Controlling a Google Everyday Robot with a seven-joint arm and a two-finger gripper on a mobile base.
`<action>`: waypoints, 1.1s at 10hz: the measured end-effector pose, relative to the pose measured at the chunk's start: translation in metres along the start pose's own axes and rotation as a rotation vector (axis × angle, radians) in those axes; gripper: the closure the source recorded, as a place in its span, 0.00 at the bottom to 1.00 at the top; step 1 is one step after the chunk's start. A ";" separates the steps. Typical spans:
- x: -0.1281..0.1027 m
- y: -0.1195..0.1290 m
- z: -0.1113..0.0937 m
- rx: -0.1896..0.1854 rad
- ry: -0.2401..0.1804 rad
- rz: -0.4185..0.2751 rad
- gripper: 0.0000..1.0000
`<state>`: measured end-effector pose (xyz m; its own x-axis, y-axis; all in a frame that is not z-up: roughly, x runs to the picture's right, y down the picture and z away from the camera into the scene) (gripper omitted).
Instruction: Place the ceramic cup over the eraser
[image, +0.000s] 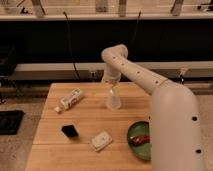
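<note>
The wooden table (52, 150) carries five things; taking its middle as the dial's centre, a long white bottle (69, 100) lies on its side at ten o'clock; the black eraser (70, 131) sits at eight; a flat whitish rectangular item (101, 141) lies at six; a green plate (136, 145) with something reddish-brown on it rests at four, by the right edge; the ceramic cup (113, 100) stands narrow end up at one o'clock, under the gripper (113, 89); whether it touches the wood cannot be told.
</note>
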<state>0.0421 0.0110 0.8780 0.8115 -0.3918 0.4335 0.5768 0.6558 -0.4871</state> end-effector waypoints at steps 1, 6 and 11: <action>0.002 0.001 0.002 0.000 -0.004 0.001 0.20; 0.015 0.010 0.016 -0.028 -0.014 0.012 0.20; 0.008 0.011 0.017 -0.049 -0.031 -0.006 0.62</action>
<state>0.0539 0.0262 0.8891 0.8052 -0.3746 0.4596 0.5861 0.6205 -0.5210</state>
